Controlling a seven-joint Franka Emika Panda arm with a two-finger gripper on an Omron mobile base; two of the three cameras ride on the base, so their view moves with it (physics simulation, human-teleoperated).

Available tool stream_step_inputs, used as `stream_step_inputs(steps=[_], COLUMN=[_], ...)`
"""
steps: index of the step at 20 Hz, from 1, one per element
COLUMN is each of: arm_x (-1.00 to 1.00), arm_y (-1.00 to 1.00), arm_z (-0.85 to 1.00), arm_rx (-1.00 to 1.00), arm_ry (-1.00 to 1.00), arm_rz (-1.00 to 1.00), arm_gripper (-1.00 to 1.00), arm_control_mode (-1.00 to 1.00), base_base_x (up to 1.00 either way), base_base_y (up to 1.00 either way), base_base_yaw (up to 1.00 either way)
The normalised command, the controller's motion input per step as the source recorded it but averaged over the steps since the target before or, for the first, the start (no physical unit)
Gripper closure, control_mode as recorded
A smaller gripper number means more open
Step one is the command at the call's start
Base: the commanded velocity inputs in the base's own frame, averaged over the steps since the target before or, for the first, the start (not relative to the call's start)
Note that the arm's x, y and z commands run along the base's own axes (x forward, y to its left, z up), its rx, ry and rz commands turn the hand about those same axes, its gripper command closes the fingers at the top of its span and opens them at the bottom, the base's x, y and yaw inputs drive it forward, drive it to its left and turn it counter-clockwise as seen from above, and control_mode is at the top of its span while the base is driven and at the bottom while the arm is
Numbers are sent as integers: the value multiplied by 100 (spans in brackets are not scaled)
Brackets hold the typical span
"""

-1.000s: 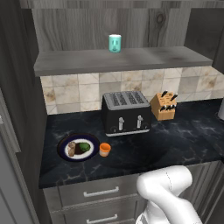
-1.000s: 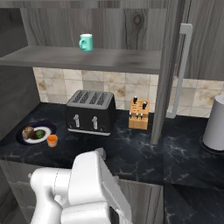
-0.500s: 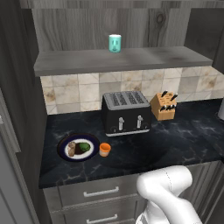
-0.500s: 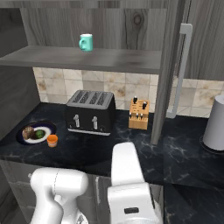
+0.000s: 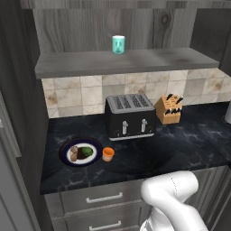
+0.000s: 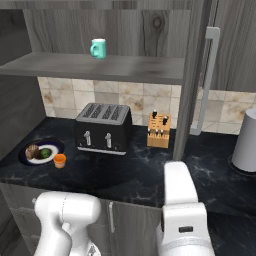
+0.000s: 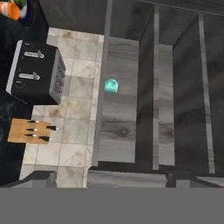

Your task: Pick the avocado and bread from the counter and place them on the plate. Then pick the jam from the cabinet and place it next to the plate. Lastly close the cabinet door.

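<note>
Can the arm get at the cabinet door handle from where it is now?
Probably yes. The door stands open at the right of the toaster, its handle facing out with nothing in front of it, and the arm rises just below it.

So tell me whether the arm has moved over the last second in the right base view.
Yes. Against the fixed toaster, the white arm has swung from left of centre to the right, now below the knife block.

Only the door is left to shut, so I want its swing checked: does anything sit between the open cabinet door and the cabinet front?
Nothing visible does. The door stands edge-on at the shelf's right end, and the teal cup sits well back on the shelf. The knife block and toaster are lower, on the counter.
</note>
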Motion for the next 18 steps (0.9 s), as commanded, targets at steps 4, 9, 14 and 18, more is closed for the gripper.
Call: stream_step_inputs(steps=[4,9,14,18], arm_x=[32,31,28,33], arm_y=[-26,-22,-20,-7], arm_z=[-24,-27,-21,-10], arm_rx=[8,5,1,0], arm_ry=[-6,-10,-13,-12], arm_rz=[0,0,0,0], arm_gripper=[-100,-100,-100,-100], arm_control_mode=[-100,-100,-100,-100], base_base_x=[0,0,0,0], base_base_y=[0,0,0,0], base_base_yaw=[0,0,0,0])
